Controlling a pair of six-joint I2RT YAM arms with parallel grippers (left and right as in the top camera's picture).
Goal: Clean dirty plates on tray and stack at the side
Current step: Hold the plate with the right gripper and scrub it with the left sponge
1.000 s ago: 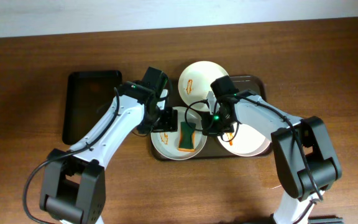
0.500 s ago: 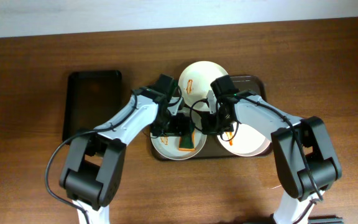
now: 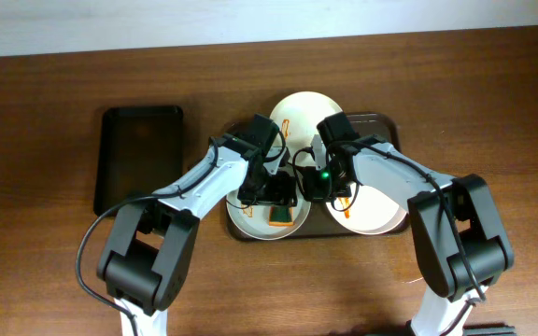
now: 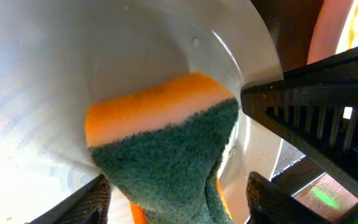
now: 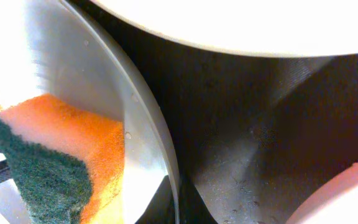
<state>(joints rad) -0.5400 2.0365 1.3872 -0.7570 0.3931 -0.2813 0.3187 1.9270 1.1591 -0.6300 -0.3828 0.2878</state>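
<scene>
Orange-green sponge [image 4: 166,137] lay in front plate [image 3: 243,218], left gripper [image 4: 182,199] jaws apart astride it; right gripper [image 3: 319,180] closed on plate's rim. Scrub step pending: you next needed firm pinch on sponge.

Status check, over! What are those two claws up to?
Left gripper open, straddling sponge in front-left plate. Right gripper shut on that plate's rim. Both crowded over tray.
</scene>
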